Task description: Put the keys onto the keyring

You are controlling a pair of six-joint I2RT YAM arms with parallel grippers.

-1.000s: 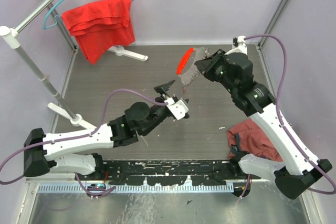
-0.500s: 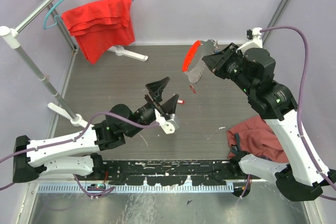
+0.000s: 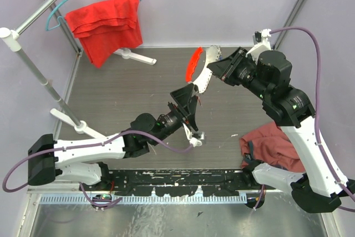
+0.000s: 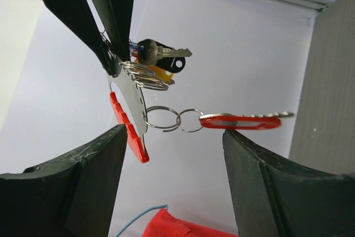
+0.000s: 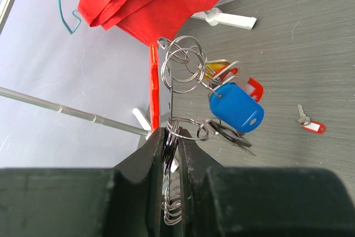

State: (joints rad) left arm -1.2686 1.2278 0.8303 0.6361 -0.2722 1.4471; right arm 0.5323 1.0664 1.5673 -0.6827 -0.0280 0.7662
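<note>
A dark grey, wood-grained desk [image 3: 127,90] is enclosed by pale panels on its far, left and right sides. A crumpled dark red cloth [image 3: 269,142] is laid on it at the near right, and two white stand feet are set on it at the left, one foot [image 3: 133,55] by the far edge and the other foot [image 3: 69,119] nearer, at the left edge. A small key with a red tag [image 5: 310,125] is seen lying flat on bare desk, apart from the rest.
</note>
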